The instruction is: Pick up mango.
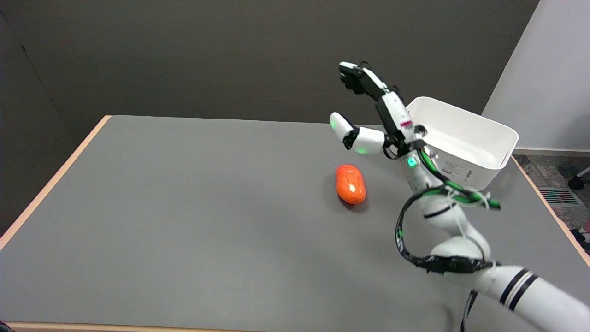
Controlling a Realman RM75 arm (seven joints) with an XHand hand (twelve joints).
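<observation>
Mango (351, 184): orange-red, oblong, lying flat on the grey table (184, 207), right of centre, long axis running roughly away from the near edge; bright glare spot on its top, small shadow at its near right end. Nothing touches it. Right hand (375, 115): raised in the air beyond and slightly right of the mango, clear of it and holding nothing; fingers spread apart, the dark-tipped ones pointing up and to the left, the white thumb (342, 127) sticking out leftward on its own. Green light glows at the wrist. Right arm (454, 240) enters from lower right, with black and green cables looped along it. White tub (479, 159): rectangular, open-topped, sits on the table's far right, just behind the hand and wrist, label on its near wall. Table edge is pale wood trim. Dark wall behind.
</observation>
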